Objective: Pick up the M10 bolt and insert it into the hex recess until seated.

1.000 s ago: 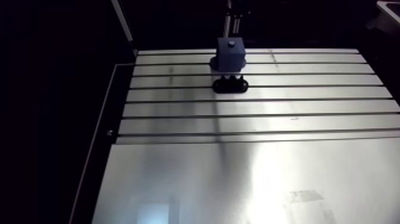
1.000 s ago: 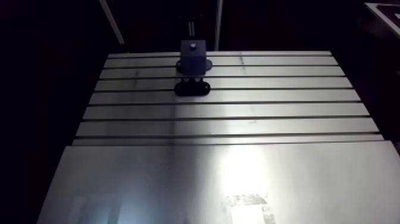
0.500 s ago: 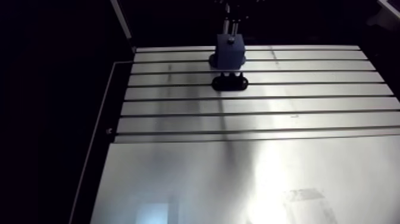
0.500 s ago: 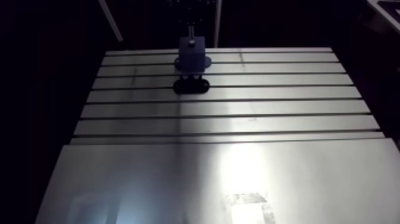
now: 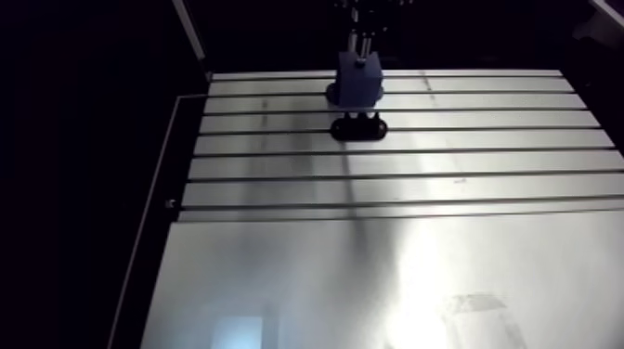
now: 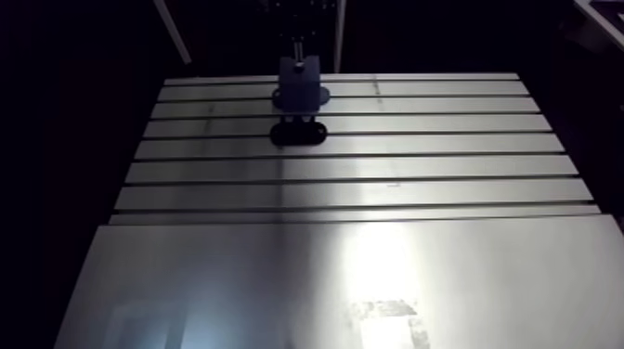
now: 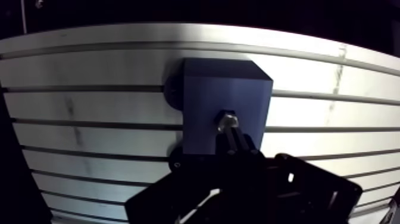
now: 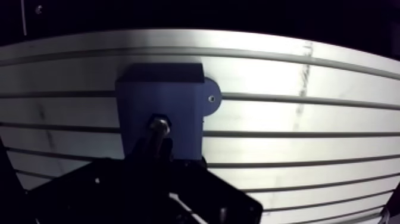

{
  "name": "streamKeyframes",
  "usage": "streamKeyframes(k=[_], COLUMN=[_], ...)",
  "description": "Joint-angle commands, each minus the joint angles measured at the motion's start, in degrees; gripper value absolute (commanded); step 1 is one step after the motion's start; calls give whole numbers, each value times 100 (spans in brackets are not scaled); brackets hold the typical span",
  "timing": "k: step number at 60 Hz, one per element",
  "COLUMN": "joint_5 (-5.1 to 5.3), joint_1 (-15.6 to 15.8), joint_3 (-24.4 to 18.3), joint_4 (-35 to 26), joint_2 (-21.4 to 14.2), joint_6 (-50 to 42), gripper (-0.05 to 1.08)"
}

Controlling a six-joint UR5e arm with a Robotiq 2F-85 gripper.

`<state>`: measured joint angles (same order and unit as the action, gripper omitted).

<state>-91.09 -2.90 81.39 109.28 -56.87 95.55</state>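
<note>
Since the earlier frames the gripper (image 7: 238,146) has lowered; the M10 bolt (image 7: 228,121) was already standing in the blue block (image 7: 202,107) on the table (image 5: 464,163). Seating is unconfirmed. The gripper is just above the bolt; the wrist hangs vertical over the block

Dark blue block (image 7: 223,98), silvery bolt (image 7: 227,121) on its face, black oval plate (image 5: 358,131) at the block's six o'clock, silver table (image 5: 390,278) striped with dark parallel slots, black gripper (image 7: 237,146)
</note>
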Motion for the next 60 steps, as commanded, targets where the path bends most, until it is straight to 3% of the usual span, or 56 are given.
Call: streamKeyframes(k=[1, 60], joint_5=[-1, -1], joint_1=[0, -9], joint_3=[12, 56], joint_4=[18, 63], joint_2=[6, 102], joint_6=[56, 126], gripper=[108, 108])
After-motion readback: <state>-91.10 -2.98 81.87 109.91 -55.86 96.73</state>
